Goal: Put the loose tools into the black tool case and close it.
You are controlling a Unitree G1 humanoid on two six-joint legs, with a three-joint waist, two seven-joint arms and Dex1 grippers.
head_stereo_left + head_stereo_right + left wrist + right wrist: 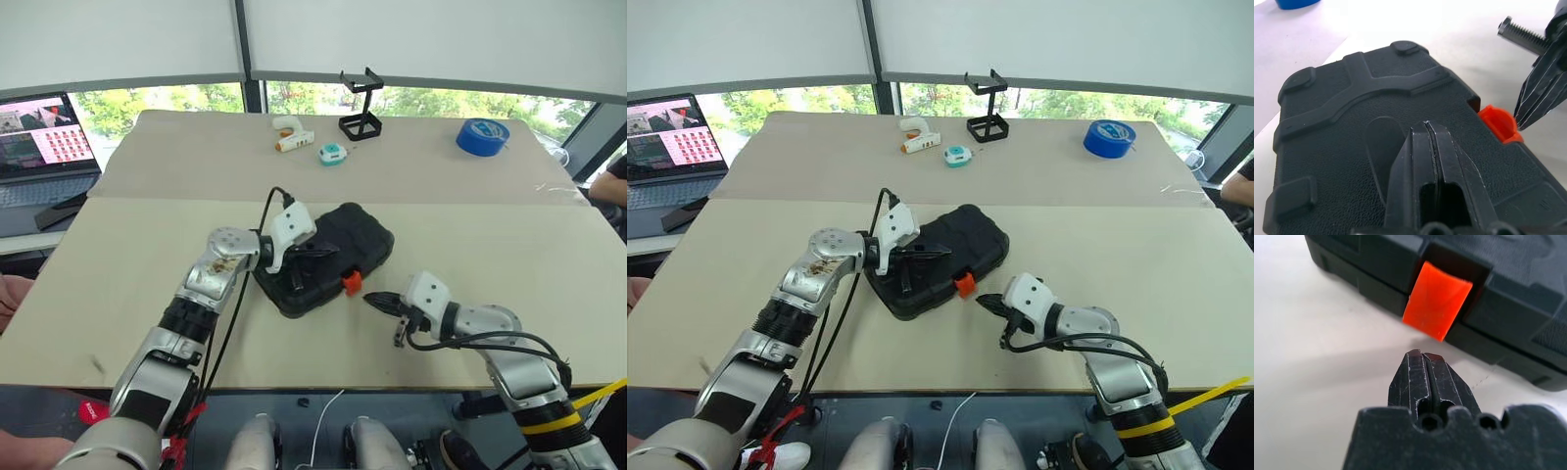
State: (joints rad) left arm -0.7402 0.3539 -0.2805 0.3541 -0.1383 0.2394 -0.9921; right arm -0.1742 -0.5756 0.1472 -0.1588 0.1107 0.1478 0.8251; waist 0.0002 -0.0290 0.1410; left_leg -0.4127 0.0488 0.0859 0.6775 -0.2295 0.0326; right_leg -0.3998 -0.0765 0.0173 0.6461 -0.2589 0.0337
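Note:
The black tool case [358,238] lies with its lid down in the middle of the near table, and the loose tools are out of view. My left gripper [328,251] is shut, its fingertips [1427,129] resting on or just over the lid. The orange latch [1437,301] sticks out from the case's front edge, tilted outward. My right gripper [1422,357] is shut and empty, pointing at the latch from a short gap away, low over the table. The left wrist view shows the same latch [1498,122] with the right gripper [1528,115] beside it.
At the back of the far table stand a white glue gun [292,134], a small teal object [332,154], a black wire-frame stand [361,106] and a blue tape roll [482,136]. A laptop [44,147] sits off to the left. A person's arm [614,181] shows at the right edge.

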